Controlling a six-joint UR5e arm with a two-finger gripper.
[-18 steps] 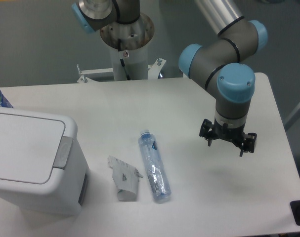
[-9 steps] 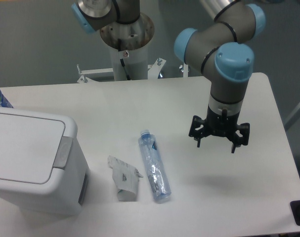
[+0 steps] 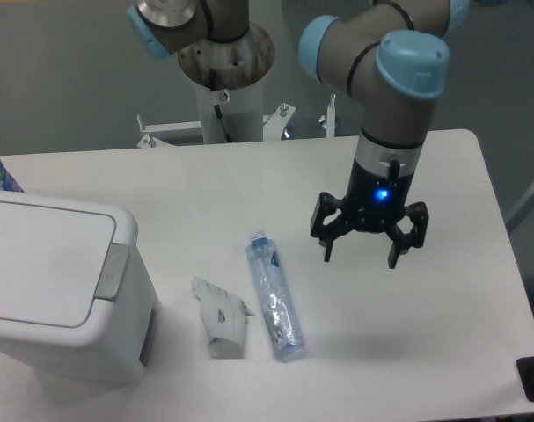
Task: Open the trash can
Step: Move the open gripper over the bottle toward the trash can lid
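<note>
- The hand (image 3: 361,255) hangs above the worktop (image 3: 249,189), fingers spread wide, holding nothing.
- The bin (image 3: 60,286) sits at the left edge, lid shut.
- A bottle (image 3: 274,299) and carton (image 3: 221,318) lie between them.

Gripper (image 3: 362,249) hanging above table (image 3: 249,185), right of frame centre, fingers spread apart, nothing between them, blue light lit on wrist. I see trash can (image 3: 55,294) at lower left, lid flat and closed, grey tab at lid's right edge. Small carton (image 3: 220,318) lying just beside clear bottle (image 3: 274,301), lower centre, blue cap toward top.
</note>
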